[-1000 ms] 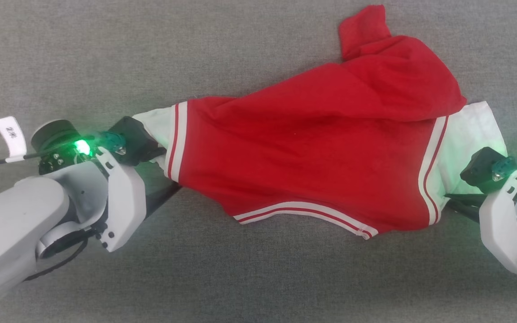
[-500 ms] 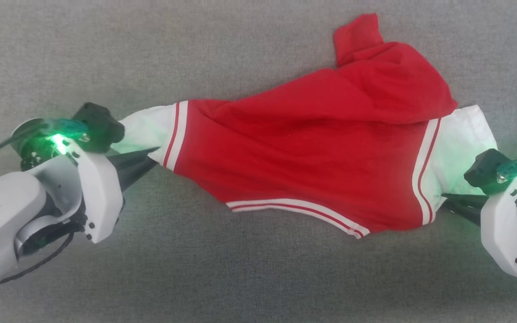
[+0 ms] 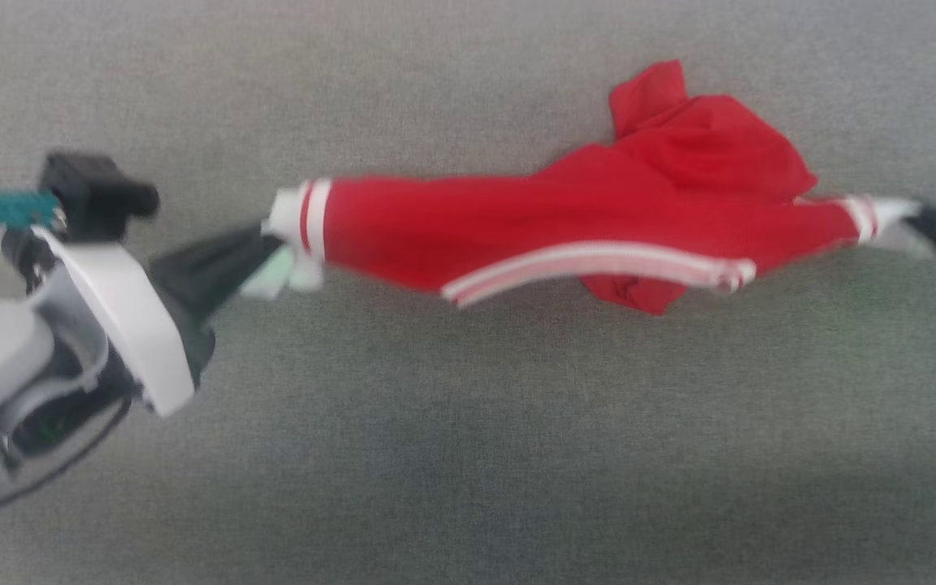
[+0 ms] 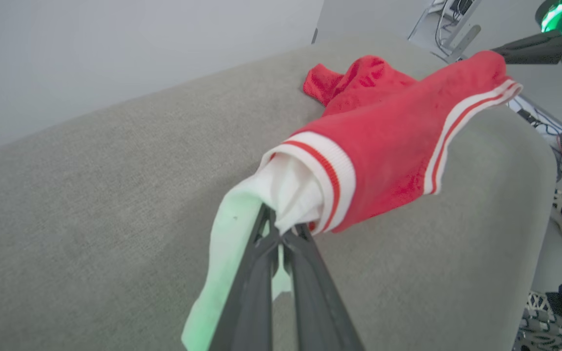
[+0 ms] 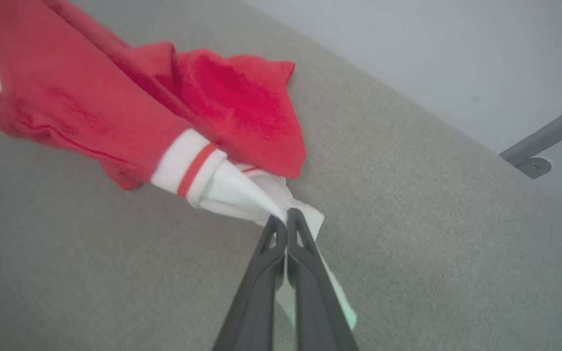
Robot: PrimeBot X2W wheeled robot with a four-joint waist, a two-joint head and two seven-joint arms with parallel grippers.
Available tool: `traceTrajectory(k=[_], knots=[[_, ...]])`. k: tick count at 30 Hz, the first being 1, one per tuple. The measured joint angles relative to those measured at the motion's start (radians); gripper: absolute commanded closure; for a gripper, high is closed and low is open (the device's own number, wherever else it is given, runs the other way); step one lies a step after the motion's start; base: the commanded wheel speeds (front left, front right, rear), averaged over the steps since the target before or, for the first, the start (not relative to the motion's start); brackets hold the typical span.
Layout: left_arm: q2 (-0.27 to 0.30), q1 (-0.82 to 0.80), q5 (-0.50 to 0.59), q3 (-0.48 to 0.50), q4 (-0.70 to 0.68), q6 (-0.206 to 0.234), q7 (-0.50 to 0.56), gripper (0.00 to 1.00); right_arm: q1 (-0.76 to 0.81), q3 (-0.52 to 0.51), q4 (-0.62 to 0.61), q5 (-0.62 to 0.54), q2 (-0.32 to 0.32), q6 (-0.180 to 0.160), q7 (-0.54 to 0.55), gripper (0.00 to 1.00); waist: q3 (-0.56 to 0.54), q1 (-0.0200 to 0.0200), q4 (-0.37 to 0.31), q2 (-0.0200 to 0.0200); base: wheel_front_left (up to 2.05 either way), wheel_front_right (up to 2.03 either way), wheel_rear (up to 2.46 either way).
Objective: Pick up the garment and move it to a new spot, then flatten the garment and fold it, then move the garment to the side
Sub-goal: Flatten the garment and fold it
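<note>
1. Your left hand (image 3: 263,244) is clamped on one white sleeve end of the garment (image 3: 565,231). In the left wrist view both fingers (image 4: 251,287) are pressed together, with white cloth pinched at their tips.
2. Your right hand (image 5: 287,220) is closed the same way on the opposite white sleeve, and cloth trails below its tips.
3. The garment is pulled long between the two hands over the grey fabric tabletop (image 3: 468,455). Its striped hem runs along the near side in the head view.
4. A bunched red flap rests on the tabletop at the far side, nearer the right hand.
5. The head view is motion-blurred, so you cannot read fine detail on the cloth.
</note>
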Motion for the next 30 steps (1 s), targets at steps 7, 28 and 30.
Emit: traceTrajectory(k=[7, 28, 30], knots=[[-0.082, -0.115, -0.111, 0.061, 0.12, 0.0, -0.058, 1.0, -0.105, -0.176, 0.072, 0.097, 0.088, 0.0, -0.004, 1.0, 0.062, 0.0, 0.003, 0.0, 0.0, 0.0, 0.0], [-0.406, -0.685, -0.195, 0.363, 0.711, 0.0, -0.14, 1.0, -0.912, -0.425, 0.779, -0.244, 0.646, 0.0, -0.173, 1.0, 0.155, 0.0, -0.016, 0.0, 0.0, 0.0, 0.0], [-0.397, -0.637, -0.206, 0.349, 0.678, 0.0, -0.133, 1.0, -0.893, -0.394, 0.776, -0.245, 0.621, 0.0, -0.16, 1.0, 0.139, 0.0, -0.013, 0.0, 0.0, 0.0, 0.0]])
